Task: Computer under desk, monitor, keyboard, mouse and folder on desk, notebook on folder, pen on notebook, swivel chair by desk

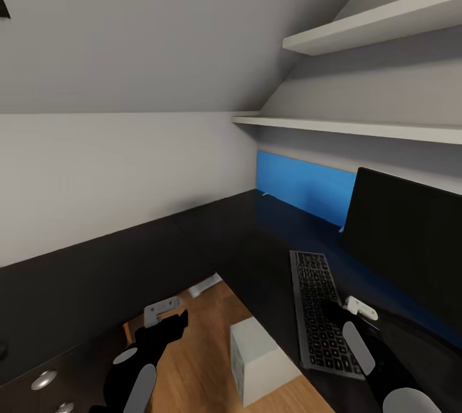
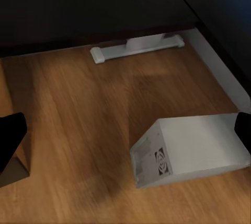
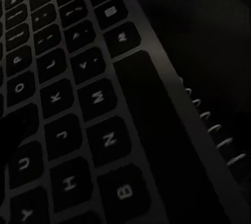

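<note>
Keyboard (image 1: 318,310) lies flat on the black table (image 1: 256,240), long side running away from the robot, just in front of the monitor (image 1: 410,243), w/ bare top between them. Right wrist view is close on the keys (image 3: 78,104); letters legible, a spiral of pale wire loops (image 3: 214,130) just off the keyboard's edge. Right claw (image 1: 337,309) is low over the near part of the keyboard; touching or not can't be told, and whether its fingers are spread or pressed together can't be told.

Computer (image 1: 260,358), white box, stands on the wood floor (image 1: 192,349) in the table's knee space, beside the table edge; left wrist view shows its side with the fan grille and a white foot bar (image 2: 138,46) under the table. Left claw (image 1: 173,323) hangs over the floor, spread, holding nothing.

Blue back panel (image 1: 305,185) runs behind the monitor. Two white shelves (image 1: 359,127) on the wall above.
</note>
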Motion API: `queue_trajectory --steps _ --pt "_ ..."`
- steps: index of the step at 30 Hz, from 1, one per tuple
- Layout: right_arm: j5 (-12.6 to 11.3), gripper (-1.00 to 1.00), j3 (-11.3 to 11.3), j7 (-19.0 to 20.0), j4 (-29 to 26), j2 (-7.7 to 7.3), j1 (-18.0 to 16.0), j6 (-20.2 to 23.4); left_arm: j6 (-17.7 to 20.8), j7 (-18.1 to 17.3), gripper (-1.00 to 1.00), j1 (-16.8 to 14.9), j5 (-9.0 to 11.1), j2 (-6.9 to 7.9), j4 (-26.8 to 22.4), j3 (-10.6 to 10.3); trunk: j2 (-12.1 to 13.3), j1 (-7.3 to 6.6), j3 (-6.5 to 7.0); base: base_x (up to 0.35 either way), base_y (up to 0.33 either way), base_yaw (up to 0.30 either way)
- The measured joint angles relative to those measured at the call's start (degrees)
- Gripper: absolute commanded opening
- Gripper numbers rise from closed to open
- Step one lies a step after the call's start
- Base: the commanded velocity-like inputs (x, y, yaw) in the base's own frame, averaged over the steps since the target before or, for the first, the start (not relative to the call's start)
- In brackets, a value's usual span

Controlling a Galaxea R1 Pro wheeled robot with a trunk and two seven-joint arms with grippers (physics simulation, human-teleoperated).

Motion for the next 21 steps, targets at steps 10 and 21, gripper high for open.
queue_trajectory --steps 10,21 --pt "0.0 1.0 0.0 0.0 0.0 0.07 0.0 0.0 0.0 0.0 1.0 0.0 0.0 0.0 0.0 0.0 0.0 0.0 0.0 0.0 0.0 0.168" --pt "0.0 1.0 -0.1 0.0 0.0 0.08 0.0 -0.1 0.0 0.0 1.0 0.0 0.0 0.0 0.0 0.0 0.0 0.0 0.0 0.0 0.0 0.086"
